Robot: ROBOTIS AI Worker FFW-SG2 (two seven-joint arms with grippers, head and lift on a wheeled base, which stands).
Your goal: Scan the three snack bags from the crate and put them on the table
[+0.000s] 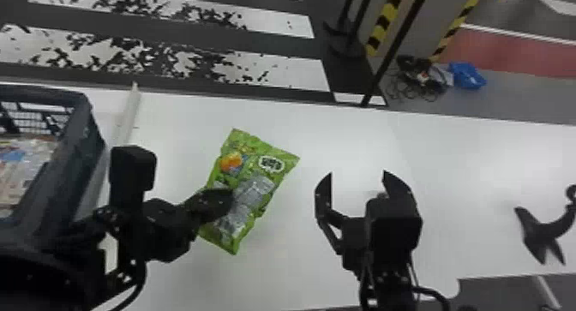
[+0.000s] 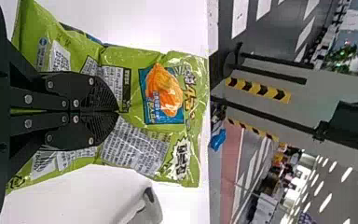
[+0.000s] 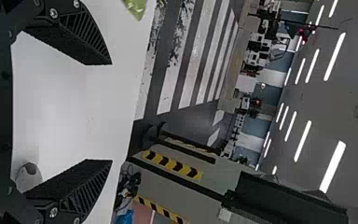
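In the head view my left gripper (image 1: 230, 195) is over the green snack bag (image 1: 278, 160), left of the table's middle. In the left wrist view its two fingers meet, and the left gripper (image 2: 119, 111) is shut on the face of the snack bag (image 2: 191, 154), which puckers around the tips. To the bag's right, my right gripper (image 1: 357, 174) stands open above the table with nothing between its fingers. The right wrist view shows the right gripper (image 3: 111, 112) spread wide, a green bag corner (image 3: 135, 7) beyond it. The crate (image 1: 81, 130) at far left holds pale packets.
A rounded grey object (image 3: 29, 177) stands on the white table (image 1: 471, 160) near my right gripper; its grey body (image 2: 144, 207) is also beside the bag in the left wrist view. At the table's right lies a black curved item (image 1: 541, 233). A pole (image 1: 396, 46) rises behind the table.
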